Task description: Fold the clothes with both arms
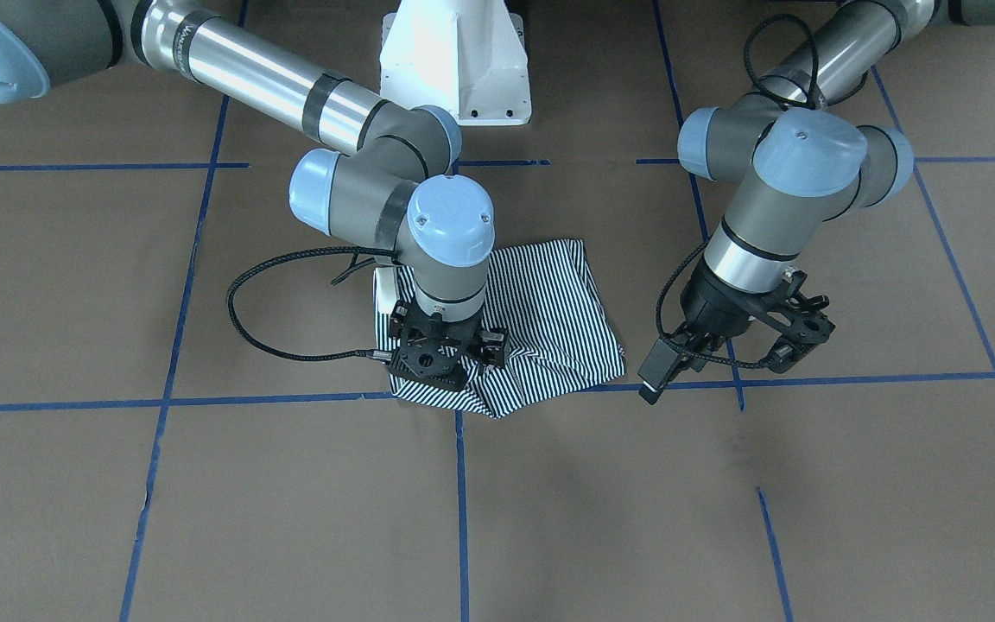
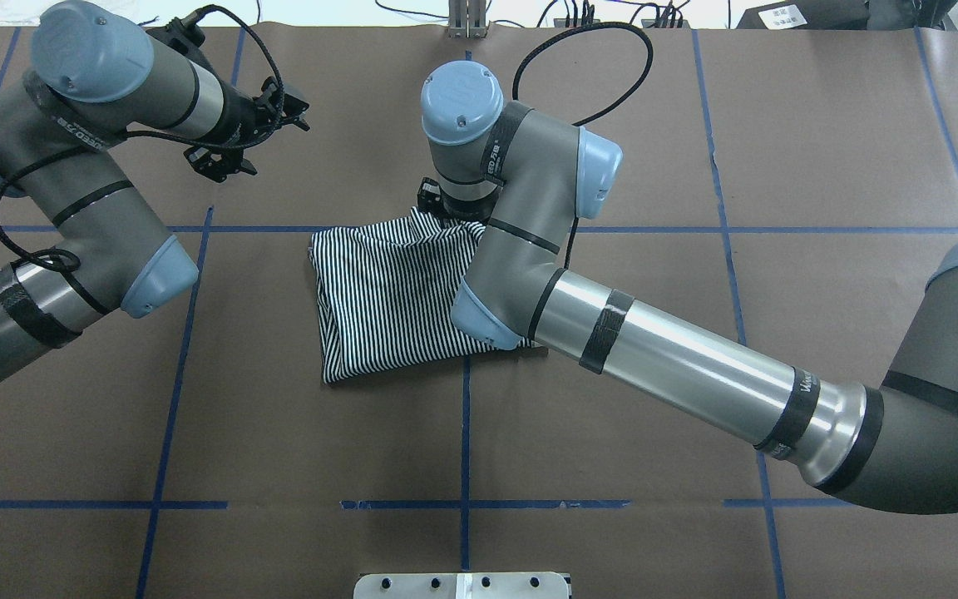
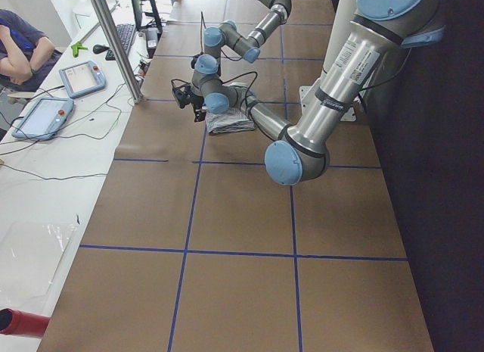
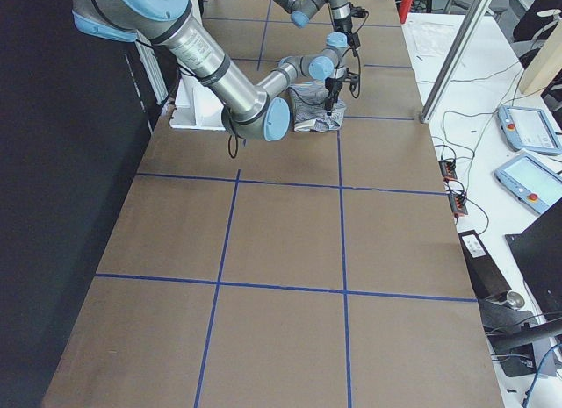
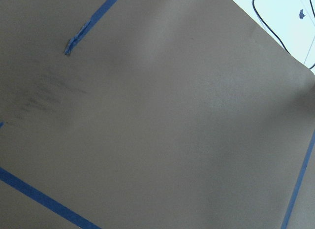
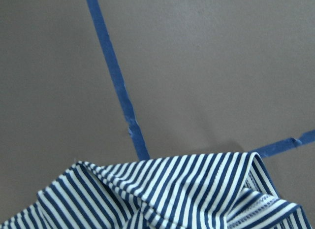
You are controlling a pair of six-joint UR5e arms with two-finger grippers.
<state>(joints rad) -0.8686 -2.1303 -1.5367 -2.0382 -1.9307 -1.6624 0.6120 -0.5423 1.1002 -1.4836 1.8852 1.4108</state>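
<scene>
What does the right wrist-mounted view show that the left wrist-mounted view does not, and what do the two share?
Only the right wrist-mounted view shows the striped shirt, whose folded, rumpled edge fills the bottom of the picture. Only the left wrist-mounted view shows the table's edge, with a pale surface beyond it, a thin black cable lying there, and faint dark smudges on the paper. Both show the brown paper table cover and blue tape lines.

Right arm (image 2: 520, 249) reaches down, wrist vertical, jaws hidden beneath; left arm (image 2: 101, 208) hangs aside, wrist tilted, jaws parted.
</scene>
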